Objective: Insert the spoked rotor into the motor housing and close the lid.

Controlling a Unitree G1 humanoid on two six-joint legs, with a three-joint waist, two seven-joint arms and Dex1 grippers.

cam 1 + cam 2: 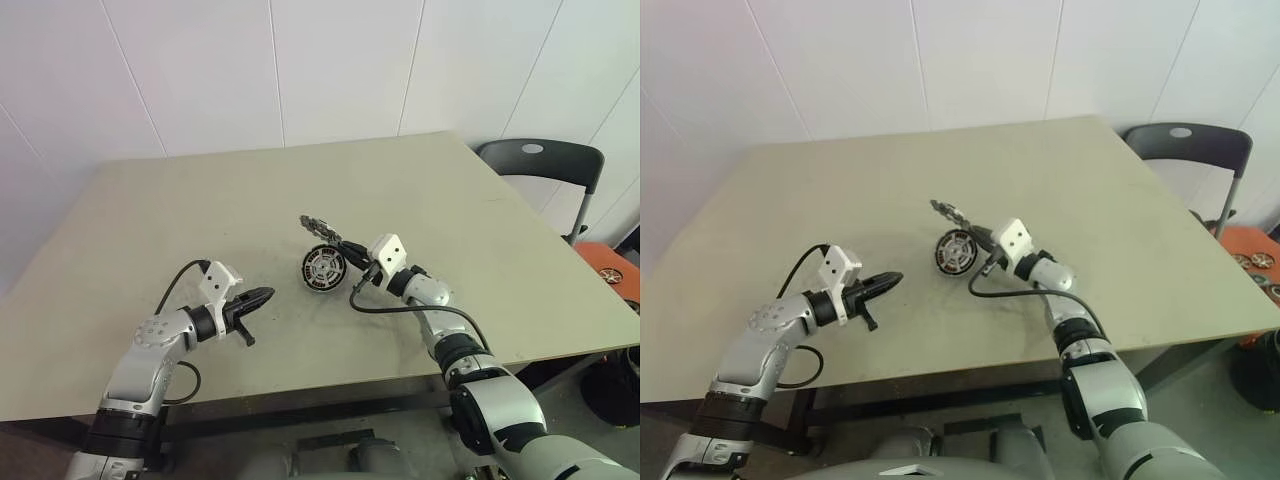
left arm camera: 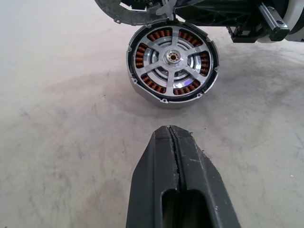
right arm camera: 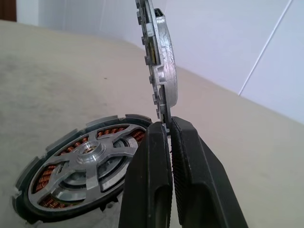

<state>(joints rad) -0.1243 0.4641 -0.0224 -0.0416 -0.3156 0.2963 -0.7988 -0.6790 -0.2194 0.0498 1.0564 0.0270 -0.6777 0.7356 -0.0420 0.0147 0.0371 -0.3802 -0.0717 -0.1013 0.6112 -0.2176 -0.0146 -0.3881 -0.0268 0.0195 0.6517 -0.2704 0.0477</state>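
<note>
Right wrist view: right hand [image 3: 168, 124] clamps the lid [image 3: 160, 71] edge-on above the motor housing [image 3: 78, 171].
Spoked rotor [image 2: 172, 58] looks seated; next, lay the lid flat. Left hand [image 2: 172, 130] is pressed together, idle.

On the table [image 1: 150, 220] the motor housing [image 1: 324, 267] sits at my twelve; my left gripper [image 1: 262, 297] at nine of it, my right gripper [image 1: 340, 246] at two.

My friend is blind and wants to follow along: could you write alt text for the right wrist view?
Two black jaws of the right gripper pinch the edge of a thin silver notched disc, holding it upright above a beige table. Beside it lies the motor housing, copper windings showing between the spokes of the grey spoked rotor already seated inside.
</note>
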